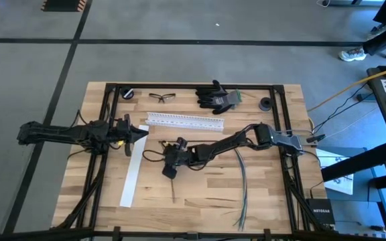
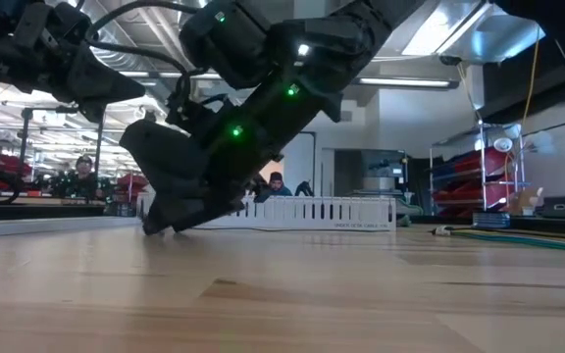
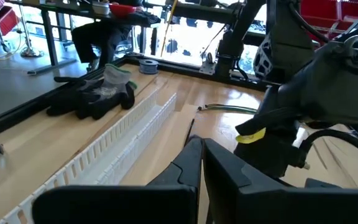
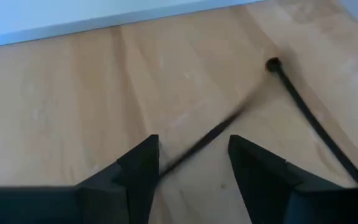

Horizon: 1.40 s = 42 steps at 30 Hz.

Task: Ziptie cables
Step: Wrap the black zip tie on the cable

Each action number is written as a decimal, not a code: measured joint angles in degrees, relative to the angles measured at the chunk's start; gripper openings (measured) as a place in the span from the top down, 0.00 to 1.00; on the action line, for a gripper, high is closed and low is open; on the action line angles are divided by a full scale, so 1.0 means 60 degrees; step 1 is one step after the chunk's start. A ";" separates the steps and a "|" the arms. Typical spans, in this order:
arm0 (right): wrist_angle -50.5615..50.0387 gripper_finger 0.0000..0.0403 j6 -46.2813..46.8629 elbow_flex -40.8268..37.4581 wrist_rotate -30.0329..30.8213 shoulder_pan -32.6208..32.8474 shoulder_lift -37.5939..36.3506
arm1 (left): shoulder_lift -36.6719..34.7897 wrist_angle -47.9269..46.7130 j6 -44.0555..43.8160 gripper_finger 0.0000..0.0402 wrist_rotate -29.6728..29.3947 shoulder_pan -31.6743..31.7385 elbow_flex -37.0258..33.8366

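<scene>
Right gripper: the right gripper point(image 4: 191, 165) is low over the middle of the wooden table point(image 1: 200, 201), pointing down at the boards, its two fingers point(image 4: 138, 168) parted with a clear gap between them.
Right gripper contact: a thin dark strand, apparently a zip tie point(image 4: 303, 112), lies on the wood and runs into that gap; whether the fingers touch it cannot be told, and nothing is lifted.
Left gripper: the left gripper point(image 1: 139, 132) sits at the table's left side, clenched, fingertips pressed together over the top end of the flat white strip point(image 1: 133, 175); it does not pinch the strip.
Cables: the cables point(image 1: 242, 184) lie loose on the right half of the table, a gently curved dark bundle running toward the near edge, well apart from both grippers.
Table: a white slotted rail point(image 1: 185, 121) lies across the far middle; beyond it are safety glasses point(image 1: 161, 97), black gloves point(image 1: 216, 97) and two small dark round items near the far corners.
Room: grey floor with dark tape lines; in the low view, shelving, ceiling lights and a person point(image 2: 277, 183) seated behind the rail.
</scene>
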 joint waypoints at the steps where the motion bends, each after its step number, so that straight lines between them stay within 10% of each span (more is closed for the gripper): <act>1: -0.0105 0.58 0.0003 0.0002 0.0038 0.0000 0.0000 | -0.0004 -0.0002 0.0000 1.00 0.0000 0.0000 0.0000; 10: -0.0323 0.97 -0.0231 0.0016 -0.0628 -0.0014 -0.0022 | 0.0000 0.0002 0.0000 1.00 0.0000 0.0000 0.0000; 19: -0.1214 1.00 -0.1399 0.0001 -0.1107 0.0029 -0.0340 | -0.0004 -0.0002 0.0000 1.00 0.0004 0.0000 0.0000; 34: -0.2025 1.00 -0.4534 -0.0735 0.3643 0.1589 -0.0668 | -0.0003 -0.0002 0.0021 1.00 0.0004 0.0000 0.0000; 42: -0.0717 1.00 -0.3053 -0.1593 0.3732 0.1890 -0.0717 | 0.0000 -0.0042 -0.0104 1.00 0.0000 -0.0004 0.0000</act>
